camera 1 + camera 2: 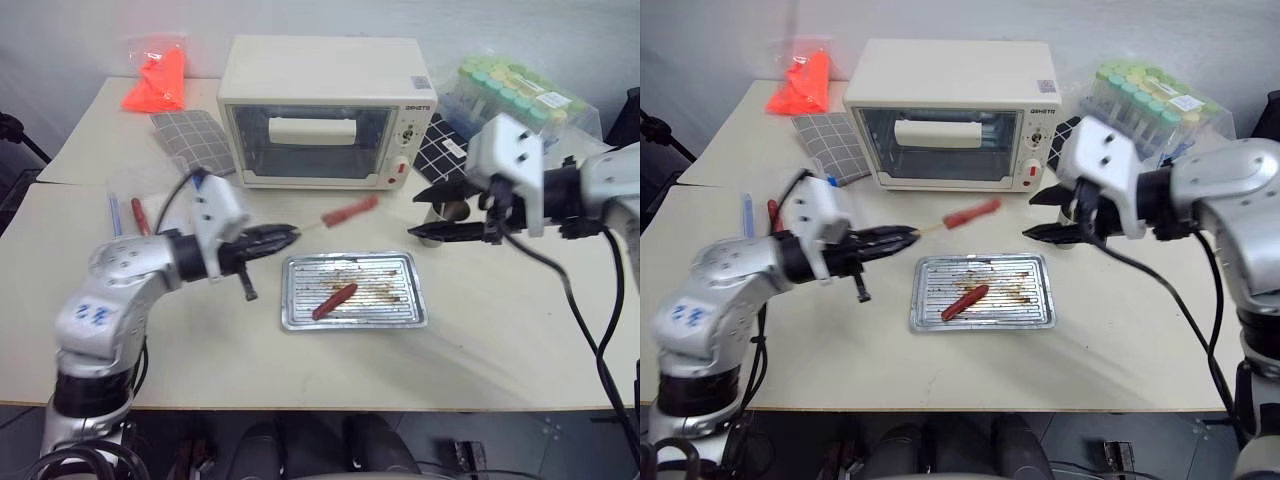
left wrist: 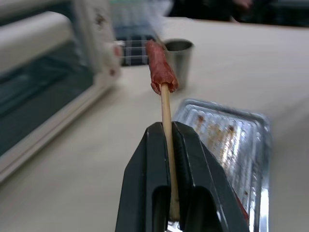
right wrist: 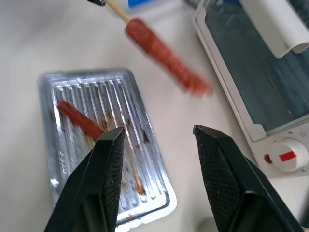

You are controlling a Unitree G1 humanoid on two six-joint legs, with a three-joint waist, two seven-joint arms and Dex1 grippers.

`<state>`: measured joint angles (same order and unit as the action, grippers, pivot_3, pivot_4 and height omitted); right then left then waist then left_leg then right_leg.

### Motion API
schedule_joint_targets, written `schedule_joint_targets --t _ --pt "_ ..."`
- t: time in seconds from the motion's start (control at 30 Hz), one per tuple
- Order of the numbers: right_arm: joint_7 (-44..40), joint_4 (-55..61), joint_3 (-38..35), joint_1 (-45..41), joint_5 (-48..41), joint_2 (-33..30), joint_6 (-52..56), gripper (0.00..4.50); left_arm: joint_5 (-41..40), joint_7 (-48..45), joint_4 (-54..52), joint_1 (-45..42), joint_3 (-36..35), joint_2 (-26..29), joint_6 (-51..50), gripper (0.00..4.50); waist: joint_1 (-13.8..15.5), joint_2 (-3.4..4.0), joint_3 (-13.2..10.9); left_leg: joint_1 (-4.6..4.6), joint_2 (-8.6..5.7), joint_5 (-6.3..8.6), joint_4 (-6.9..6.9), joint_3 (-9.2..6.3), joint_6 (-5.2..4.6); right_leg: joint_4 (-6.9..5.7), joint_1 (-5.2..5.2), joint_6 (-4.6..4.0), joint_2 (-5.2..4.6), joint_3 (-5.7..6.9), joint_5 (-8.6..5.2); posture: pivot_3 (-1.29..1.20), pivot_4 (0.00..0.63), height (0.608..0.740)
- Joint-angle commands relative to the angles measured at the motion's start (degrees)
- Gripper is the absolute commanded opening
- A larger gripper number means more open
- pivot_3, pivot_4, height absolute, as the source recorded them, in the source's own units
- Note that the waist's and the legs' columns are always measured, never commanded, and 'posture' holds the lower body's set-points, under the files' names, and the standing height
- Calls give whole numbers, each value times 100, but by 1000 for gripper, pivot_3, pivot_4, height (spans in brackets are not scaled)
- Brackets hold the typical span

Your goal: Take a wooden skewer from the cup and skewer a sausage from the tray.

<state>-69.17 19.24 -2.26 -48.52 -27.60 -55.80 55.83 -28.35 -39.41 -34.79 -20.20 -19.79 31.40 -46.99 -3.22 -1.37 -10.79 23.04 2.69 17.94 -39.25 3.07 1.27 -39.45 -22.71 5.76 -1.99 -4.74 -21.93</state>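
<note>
The left gripper [image 2: 169, 145] has its two black fingers pinched tight on the thin, pale tan wooden skewer [image 2: 166, 108], which juts out toward two o'clock and runs lengthwise through a slim reddish-brown sausage [image 1: 350, 211] held in the air above the table. The right gripper [image 3: 159, 140] holds nothing, its fingers spread apart, hovering at two o'clock of the rectangular shiny silver metal tray [image 1: 400, 312]. A second sausage [image 1: 334, 300] lies slantwise on the tray's ribbed, grease-stained floor. The small dull silver metal cup [image 2: 177, 53] stands at the tray's one o'clock, beside the cream toaster oven [image 1: 320, 80].
</note>
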Motion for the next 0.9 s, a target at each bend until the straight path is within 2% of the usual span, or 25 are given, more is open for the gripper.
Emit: schedule_joint_targets --t 0.03,0.13,0.27,0.47,0.87,0.9 --pt "41 -115 -365 -153 -489 -64 291 2684 -381 773 -1041 783 -1170 -229 -307 0 -2 0 0 0 -1 0 0 0 0 1 1 0 -1 0 0 0 150 740" --pt "195 -226 -421 -302 -786 64 512 3452 -383 1414 -1577 1511 -1811 -552 -446 0 1 0 0 0 -2 2 1 1 -3 6 4 0 -2 -2 0 0 150 740" --pt "447 -438 -524 -643 -1214 371 798 4466 -213 2350 -1609 1719 -2134 -988 -495 0 21 -2 1 0 -3 2 -2 -2 -4 33 9 0 0 1 0 0 150 740" --pt "820 -545 -937 -1223 -2184 731 1504 4466 144 3174 -656 1032 -1826 -1025 -307 0 54 -4 2 -1 -12 3 -2 -12 -20 33 14 0 -2 11 0 0 150 740" --pt "1356 -205 -939 -1020 -2523 596 1486 4466 484 3392 830 473 -1208 -734 28 0 20 -12 7 11 -13 -2 8 -17 -11 47 10 0 -13 32 1 0 150 740" --pt "1399 -197 -954 -1009 -2557 601 1493 4499 482 3388 880 447 -1194 -715 72 276 15 -12 7 11 -13 -2 8 -17 -10 48 11 0 -13 33 1 0 150 740"
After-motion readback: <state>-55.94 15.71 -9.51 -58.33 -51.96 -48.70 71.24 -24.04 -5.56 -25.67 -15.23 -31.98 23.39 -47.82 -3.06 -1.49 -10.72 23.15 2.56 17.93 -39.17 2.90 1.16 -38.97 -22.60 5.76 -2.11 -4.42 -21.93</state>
